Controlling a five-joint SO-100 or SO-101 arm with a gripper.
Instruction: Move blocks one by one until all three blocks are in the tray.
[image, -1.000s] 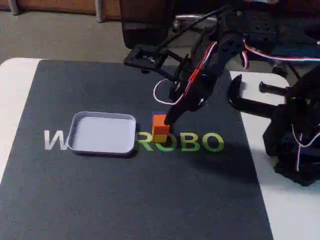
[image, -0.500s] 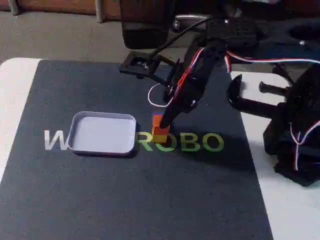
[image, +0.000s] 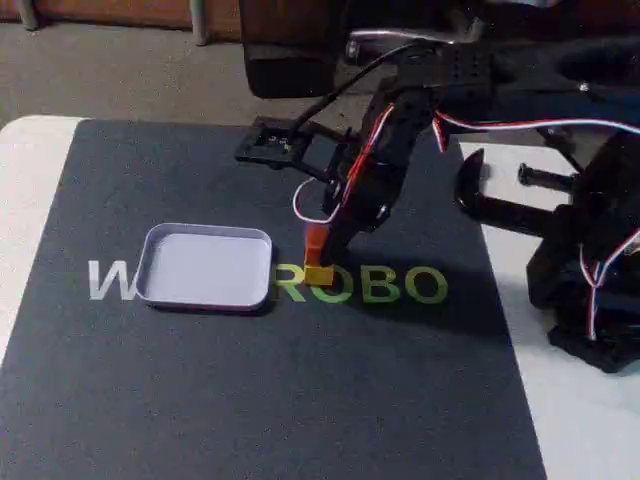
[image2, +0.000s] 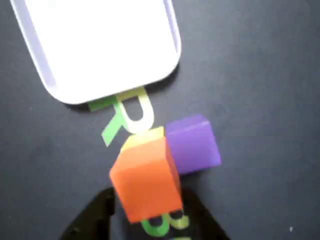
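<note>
While the tool (image2: 145, 215) straddles the orange block (image2: 147, 182) with jaws apart, the empty tray (image2: 172, 40) lies just beyond that block, purple block (image2: 192, 145) touching.

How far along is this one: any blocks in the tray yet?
None yet: the tray holds no block. In hand: the gripper straddles the orange block, which sits raised over the yellow block; whether it is gripped I can't tell. The purple block sits beside them on the mat. All three remain to move.
</note>
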